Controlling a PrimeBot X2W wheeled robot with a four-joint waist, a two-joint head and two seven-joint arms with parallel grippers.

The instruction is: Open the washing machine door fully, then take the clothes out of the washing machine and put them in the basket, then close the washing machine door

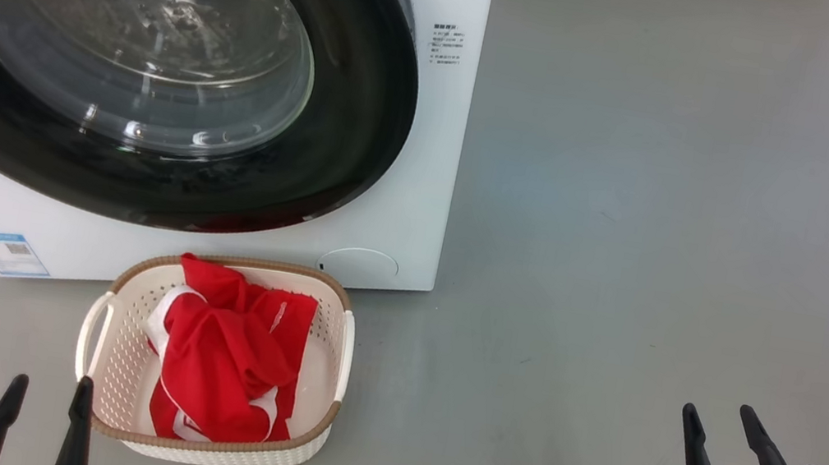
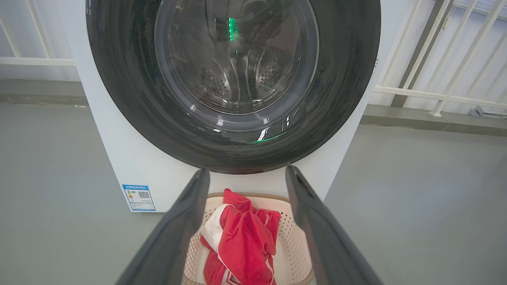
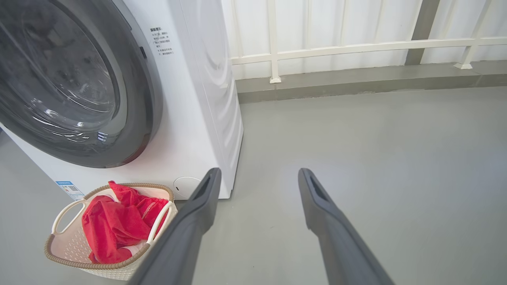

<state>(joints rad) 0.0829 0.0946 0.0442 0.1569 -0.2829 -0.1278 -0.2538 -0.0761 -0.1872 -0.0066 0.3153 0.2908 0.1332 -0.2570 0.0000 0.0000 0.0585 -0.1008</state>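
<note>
A small cream-white plastic basket (image 1: 117, 377) with holes in its sides and a brown rim sits on the grey floor (image 1: 674, 224). It is just in front of the big white boxy washing machine (image 1: 422, 184). The bright red clothes (image 1: 228, 357) with white stripes lie bunched up inside the basket. The big round door (image 1: 351, 131), with its shiny black rim and clear glass window, is closed flat against the machine.

The left gripper (image 1: 50, 387) hangs by the basket's near left corner. Its two dark fingers are wide apart and hold nothing. The right gripper (image 1: 718, 414) is far off to the right over bare floor, wide open and empty too.

The left wrist view looks through the glass at the steel drum (image 2: 237, 79) with little holes. The right wrist view shows the machine's white side and a white railing (image 3: 356, 47) behind it.
</note>
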